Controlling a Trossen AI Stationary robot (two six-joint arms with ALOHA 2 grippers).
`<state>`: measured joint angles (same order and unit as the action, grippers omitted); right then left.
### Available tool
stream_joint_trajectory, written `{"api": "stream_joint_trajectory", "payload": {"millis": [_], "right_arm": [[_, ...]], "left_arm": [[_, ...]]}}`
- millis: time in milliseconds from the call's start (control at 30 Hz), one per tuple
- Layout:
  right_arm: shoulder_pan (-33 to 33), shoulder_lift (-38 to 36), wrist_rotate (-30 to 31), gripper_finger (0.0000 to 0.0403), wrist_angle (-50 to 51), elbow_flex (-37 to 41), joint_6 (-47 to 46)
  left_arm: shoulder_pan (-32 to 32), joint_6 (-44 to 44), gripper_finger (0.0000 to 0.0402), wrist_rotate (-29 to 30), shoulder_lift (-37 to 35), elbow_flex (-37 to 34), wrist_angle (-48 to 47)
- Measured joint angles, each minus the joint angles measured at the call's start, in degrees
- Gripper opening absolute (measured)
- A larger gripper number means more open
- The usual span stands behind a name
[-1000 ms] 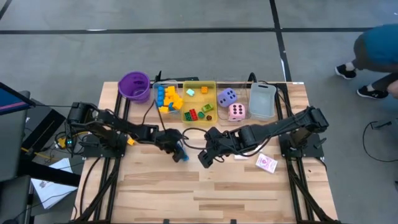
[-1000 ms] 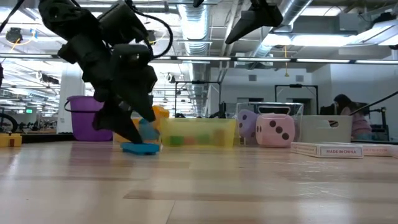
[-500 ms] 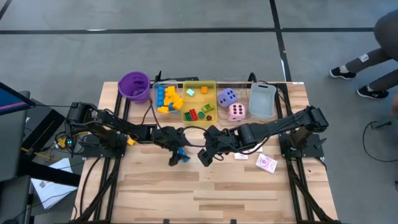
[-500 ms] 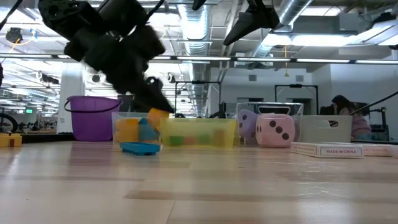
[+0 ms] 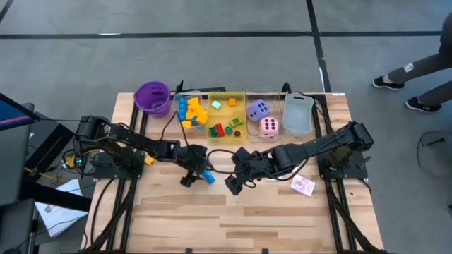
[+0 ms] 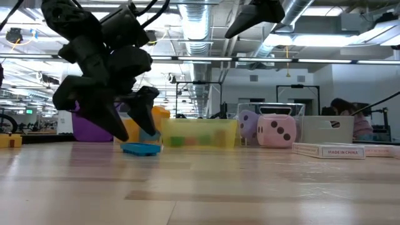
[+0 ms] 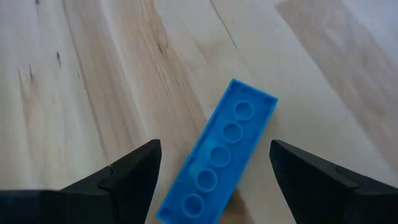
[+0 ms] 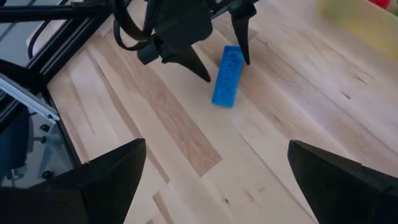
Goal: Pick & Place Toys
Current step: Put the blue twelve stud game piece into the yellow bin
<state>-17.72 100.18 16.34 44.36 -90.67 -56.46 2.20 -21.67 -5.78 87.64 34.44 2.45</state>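
Near the table's middle, a long blue block [image 5: 206, 176] lies flat on bare pale planks, well clear of every edge, with open wood toward the near side. It is glossy plastic, rectangular, with one row of round studs, seen from the left wrist [image 7: 219, 163]. The left gripper [image 5: 195, 175] stands over it, fingers [image 7: 127, 176] apart on either side, not touching. The right gripper [image 5: 233, 181] waits near it, fingers spread wide, holding nothing. From the right wrist the block [image 8: 226, 76] lies loose between the left arm's fingertips. Along the far edge stand a purple cup [image 5: 152, 97], a yellow tray [image 5: 226, 97] of blocks, two dotted dice [image 5: 263, 118] and a grey tray [image 5: 298, 115]. From table height the dice [image 6: 269, 129] look soft-cornered.
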Motion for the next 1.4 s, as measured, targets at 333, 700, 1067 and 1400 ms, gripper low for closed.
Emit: {"api": "stream_joint_trajectory", "payload": {"millis": [333,700,1067,1400], "right_arm": [[0.04,0.0,0.0,0.0384,-0.06,0.0,-3.96],[0.11,0.0,0.0,0.0384,-0.13,0.0,-5.56],[0.22,0.0,0.01,0.0384,-0.11,0.0,-5.56],[0.22,0.0,0.17,0.0384,-0.07,0.0,-4.44]], "left_arm": [[-2.86,-9.55,0.0293,0.12,-0.02,-0.48,-1.97],[-3.72,-9.23,0.0293,-2.25,-0.33,-6.54,1.7],[-3.74,-0.63,0.0264,-5.35,-0.15,-7.13,2.57],[-3.26,11.46,0.0245,-6.64,-0.11,-7.17,2.5]]}}
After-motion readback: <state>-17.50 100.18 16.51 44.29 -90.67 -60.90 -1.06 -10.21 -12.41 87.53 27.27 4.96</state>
